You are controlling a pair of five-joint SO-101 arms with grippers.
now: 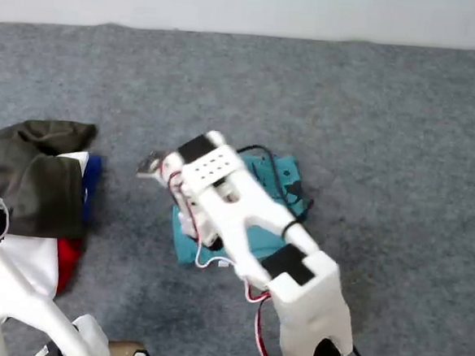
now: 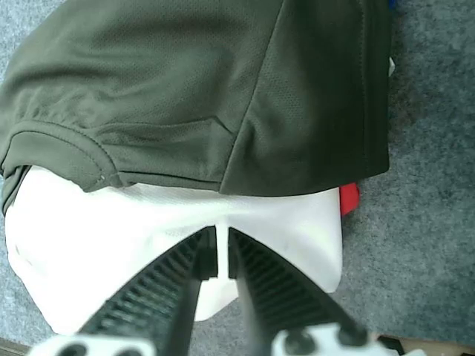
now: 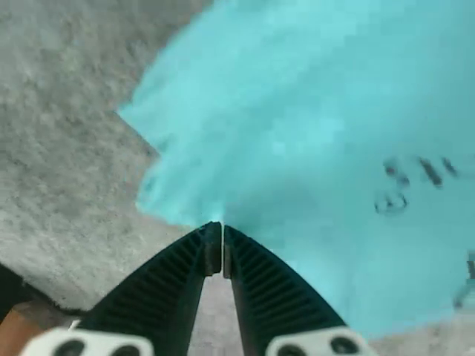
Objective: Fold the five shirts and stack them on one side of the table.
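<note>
At centre, your right gripper (image 3: 216,239) pinches the teal shirt (image 3: 312,133) for folding. Your left gripper (image 2: 221,248) hangs clenched above the stack (image 2: 185,96).

**Grey felt table, pale wall, brown at the near edge**

The table (image 1: 389,115) is covered in a grey, felt-like cloth with a fuzzy, speckled nap. In the high view it runs from the near edge to the far side. There a plain white wall (image 1: 249,8) meets it in a nearly straight line. At the near edge a small brown patch (image 1: 123,351) shows; what it is cannot be told. In the right wrist view a brown, wood-like piece (image 3: 16,330) lies just beyond the cloth's edge.
</note>
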